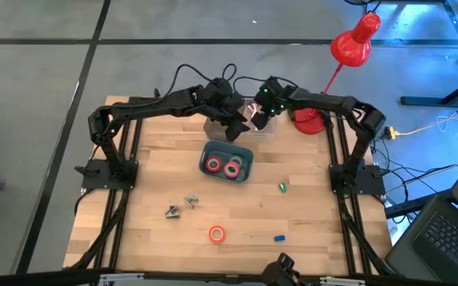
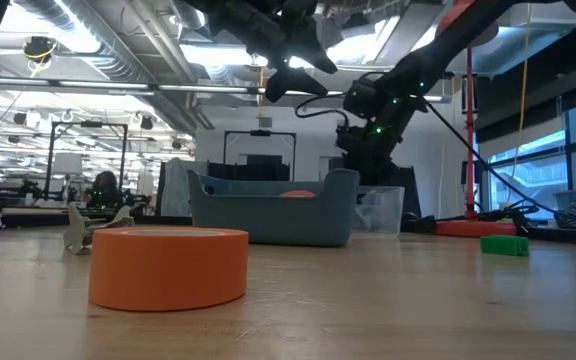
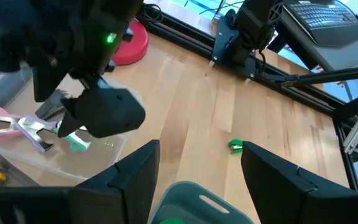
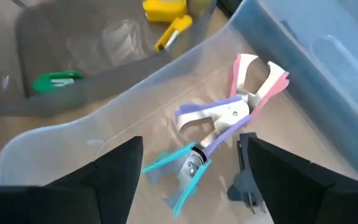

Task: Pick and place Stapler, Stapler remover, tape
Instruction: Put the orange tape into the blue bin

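Both grippers were crowded over the clear bin point(image 1: 262, 127) just behind the grey-blue bin point(image 1: 227, 164), and a collision between them was judged the chief risk, since the right gripper point(image 4: 188, 163) was lowered into the clear bin while the left gripper point(image 3: 197, 163) was held just beside it. The right gripper was seen open and empty above a tangle of staple removers point(image 4: 229, 115). Two pieces could be caught at once, or the hooked claws could be dragged up together, because the pink, purple and blue ones lay interlocked. The thin wall of the clear bin could also be pushed aside by a finger. The left gripper was likewise open and carried nothing.

Two rolls of tape point(image 1: 222, 166) were lodged inside the grey-blue bin; a third, orange roll point(image 1: 217, 233) was left on the table point(image 1: 308, 222) well in front of that bin, and two more staple removers point(image 1: 181, 206) lay near it.

No stapler could be picked out with certainty: a yellow object point(image 4: 166, 15) in a separate bin beside the clear bin was cut off. From above, the clear bin's contents were hidden by the grippers, and from table height by the grey-blue bin.
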Tool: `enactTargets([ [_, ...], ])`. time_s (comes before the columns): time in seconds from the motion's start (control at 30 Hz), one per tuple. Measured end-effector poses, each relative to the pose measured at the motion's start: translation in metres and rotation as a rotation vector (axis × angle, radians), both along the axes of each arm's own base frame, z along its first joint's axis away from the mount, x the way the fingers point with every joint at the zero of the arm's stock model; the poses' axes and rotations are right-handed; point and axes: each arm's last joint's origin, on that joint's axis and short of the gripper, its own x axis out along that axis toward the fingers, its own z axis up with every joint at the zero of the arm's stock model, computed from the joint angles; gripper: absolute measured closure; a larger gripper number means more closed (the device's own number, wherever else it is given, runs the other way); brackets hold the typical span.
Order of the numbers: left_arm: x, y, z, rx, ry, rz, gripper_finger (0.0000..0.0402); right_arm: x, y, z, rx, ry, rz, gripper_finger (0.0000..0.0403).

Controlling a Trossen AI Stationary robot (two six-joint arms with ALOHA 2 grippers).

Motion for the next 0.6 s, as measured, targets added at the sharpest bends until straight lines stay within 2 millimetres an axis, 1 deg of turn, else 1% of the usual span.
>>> enactTargets([
  [0.13,-0.005,-0.001,-0.001,-0.003,0.045,-0.001,0.0188,-0.004,0.005,0.021,-0.034,-0.045,0.004,0.0129],
  [0.2,-0.012,-0.002,0.003,0.022,0.078,0.010,0.0191,-0.010,0.010,0.038,-0.053,-0.071,0.003,0.0141],
  [0.27,-0.026,-0.006,0.012,0.060,0.125,0.029,0.0194,-0.019,0.018,0.058,-0.073,-0.089,-0.004,0.0152],
  [0.4,-0.053,-0.016,0.033,0.149,0.182,0.073,0.0202,-0.042,0.039,0.096,-0.109,-0.109,-0.037,0.0171],
  [0.47,-0.066,-0.022,0.046,0.167,0.170,0.066,0.0207,-0.052,0.053,0.113,-0.105,-0.138,-0.050,0.0179],
  [0.53,-0.080,-0.031,0.055,0.161,0.186,0.052,0.0212,-0.063,0.068,0.125,-0.100,-0.135,-0.063,0.0185],
  [0.6,-0.094,-0.042,0.057,0.154,0.190,0.039,0.0216,-0.075,0.084,0.135,-0.114,-0.104,-0.083,0.0190],
])
